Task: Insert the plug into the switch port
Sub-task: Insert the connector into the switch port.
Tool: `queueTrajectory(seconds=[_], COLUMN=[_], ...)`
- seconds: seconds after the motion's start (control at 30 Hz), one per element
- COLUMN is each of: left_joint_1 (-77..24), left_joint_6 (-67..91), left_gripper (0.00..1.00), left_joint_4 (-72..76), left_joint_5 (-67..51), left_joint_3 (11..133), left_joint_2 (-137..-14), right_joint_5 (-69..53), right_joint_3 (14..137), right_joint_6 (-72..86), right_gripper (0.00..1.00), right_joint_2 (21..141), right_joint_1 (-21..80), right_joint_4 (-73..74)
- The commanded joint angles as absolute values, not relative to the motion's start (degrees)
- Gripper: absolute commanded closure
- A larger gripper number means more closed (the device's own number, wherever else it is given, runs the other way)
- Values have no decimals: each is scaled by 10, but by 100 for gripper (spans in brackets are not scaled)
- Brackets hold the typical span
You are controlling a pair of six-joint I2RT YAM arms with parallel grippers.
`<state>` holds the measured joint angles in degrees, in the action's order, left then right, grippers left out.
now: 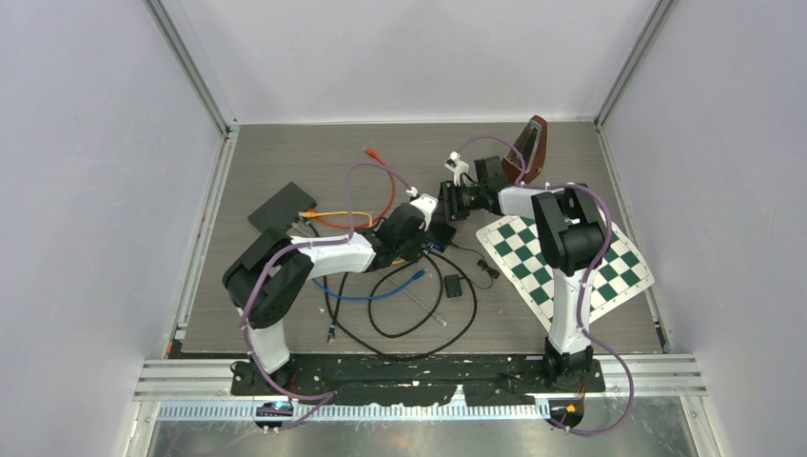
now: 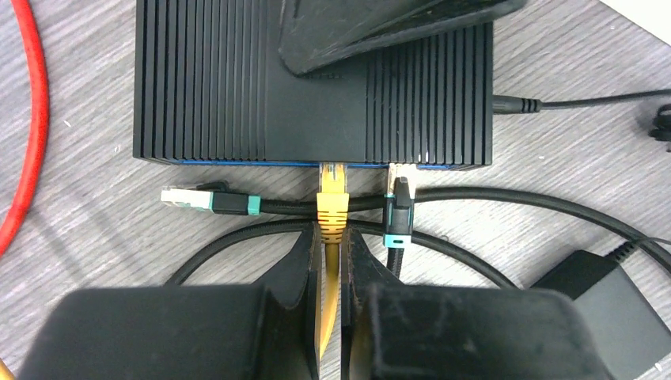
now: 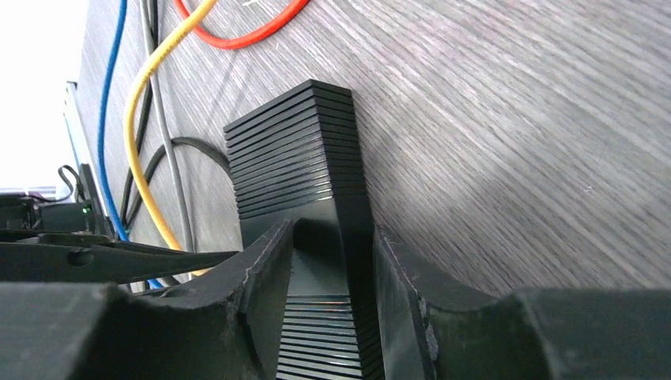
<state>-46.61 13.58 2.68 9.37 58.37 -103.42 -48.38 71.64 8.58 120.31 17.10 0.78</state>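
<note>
Nearest your left wrist camera, the left gripper [image 2: 332, 237] is pinched fully shut on the yellow cable [image 2: 329, 301] right behind the yellow plug [image 2: 332, 198]. The plug's nose sits at a port mouth on the front face of the switch [image 2: 229, 79], near the middle of the table; whether it has latched cannot be told. Judged from this, you are mid-insertion: push straight along the port axis, keep the plug square, and avoid the black plug [image 2: 398, 210] occupying the port just beside it on the right. Let the right gripper [image 3: 332, 229], its jaws part open around the switch's ribbed body, close on it and take the reaction so the switch does not slide toward the far edge. Only the left wrist view shows the ports and the plug. The right wrist view shows the jaws around the switch but no ports. The top view shows both arms meeting left of the chessboard mat [image 1: 623, 271], with the plug hidden beneath them.
</note>
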Motion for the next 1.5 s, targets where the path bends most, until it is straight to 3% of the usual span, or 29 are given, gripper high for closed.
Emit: queueTrajectory(seconds=[0.0,0.4,0.63,0.97,1.37,1.47], left_joint_1=[-456,-470,-470,-465,-440,-434], left_joint_6=[179,159,170,139,168,155], left_gripper=[100,100,100,100,100,99], left_joint_4=[235,427,429,355,370,366], left_joint_5=[177,167,177,130,90,76], left_joint_3=[639,565,570,663,671,643], left_joint_2=[-1054,-1039,-1002,-1060,-1065,-1038], right_joint_5=[-609,-632,-638,-646,-639,-602], right_joint_3=[637,586,551,544,530,559], right_joint_6=[211,244,249,253,320,297], right_gripper=[53,54,56,57,58,53], right_joint_2=[1198,1198,1186,1185,1181,1163], right_joint_1=[215,215,215,228,229,204], right_joint_4=[69,8,-19,-26,-108,-54])
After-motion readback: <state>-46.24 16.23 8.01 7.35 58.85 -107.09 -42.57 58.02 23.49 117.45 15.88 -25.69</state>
